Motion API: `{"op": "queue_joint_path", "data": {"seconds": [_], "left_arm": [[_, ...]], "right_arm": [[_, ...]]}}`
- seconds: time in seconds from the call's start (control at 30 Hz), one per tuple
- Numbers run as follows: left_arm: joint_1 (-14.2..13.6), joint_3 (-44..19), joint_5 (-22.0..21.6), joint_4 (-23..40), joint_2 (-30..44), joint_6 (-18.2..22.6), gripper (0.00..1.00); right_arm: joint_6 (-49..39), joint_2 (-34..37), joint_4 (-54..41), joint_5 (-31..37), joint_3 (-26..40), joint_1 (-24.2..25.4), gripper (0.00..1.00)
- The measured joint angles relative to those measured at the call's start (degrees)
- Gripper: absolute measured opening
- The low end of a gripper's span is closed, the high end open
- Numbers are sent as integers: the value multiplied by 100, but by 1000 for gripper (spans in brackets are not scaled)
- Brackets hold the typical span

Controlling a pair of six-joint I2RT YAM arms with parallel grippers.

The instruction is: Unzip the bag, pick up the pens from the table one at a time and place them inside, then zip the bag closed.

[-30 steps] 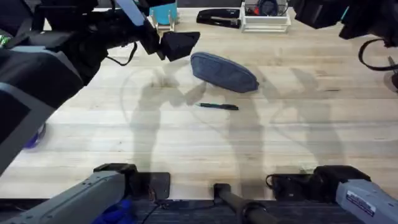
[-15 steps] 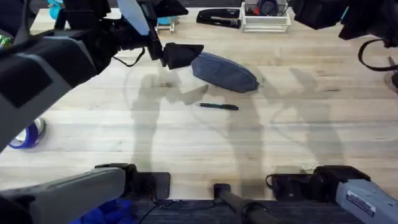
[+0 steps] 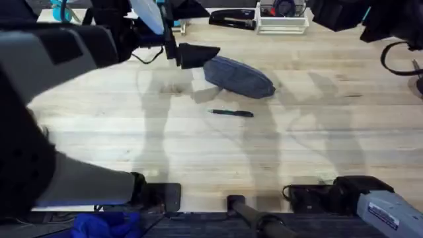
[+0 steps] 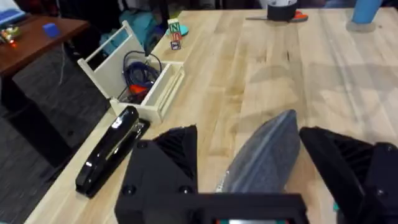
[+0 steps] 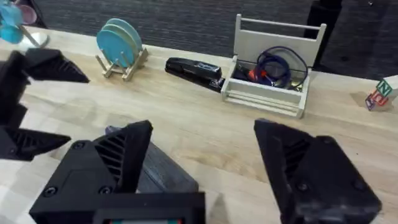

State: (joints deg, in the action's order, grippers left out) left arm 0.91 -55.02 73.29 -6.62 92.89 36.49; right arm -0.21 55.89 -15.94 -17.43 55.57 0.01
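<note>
A black stapler [image 5: 194, 70] lies near the far edge, just beside a pale wooden slatted caddy [image 5: 267, 68] that holds coiled blue cable and something red. Past the stapler's other end, round light-blue discs [image 5: 120, 38] stand upright in a small wooden rack [image 5: 122, 64]. Three small lettered blocks [image 5: 379, 94] sit stacked on the caddy's other side. A roll of black tape [image 4: 281, 10] rests well apart from them.

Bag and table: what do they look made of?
The bag: soft woven fabric, matte grey-blue with a heathered look; it sags into a rounded shape, and a zipper seam runs along its top in the left wrist view. The table: light wood, probably sealed planks; grain lines and board joints show, with a faint sheen.
</note>
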Motion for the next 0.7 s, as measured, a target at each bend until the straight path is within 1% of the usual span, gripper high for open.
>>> {"op": "queue_joint_path", "data": {"seconds": [0.1, 0.23, 0.3, 0.53, 0.7], "left_arm": [[0, -231, 129, -5, 253, -25, 991], [17, -374, 216, -27, 495, -47, 991], [61, -385, 221, -25, 589, -48, 991], [351, -385, 240, -21, 1028, -50, 991], [371, -385, 344, -14, 1242, -1, 991]], "right_arm": [[1, 1, 0, 0, 0, 0, 997], [0, 1, 0, 0, 2, 0, 997], [0, 1, 1, 0, 2, 0, 997], [1, 1, 2, 0, 2, 0, 997], [0, -1, 27, 0, 2, 0, 997]]}}
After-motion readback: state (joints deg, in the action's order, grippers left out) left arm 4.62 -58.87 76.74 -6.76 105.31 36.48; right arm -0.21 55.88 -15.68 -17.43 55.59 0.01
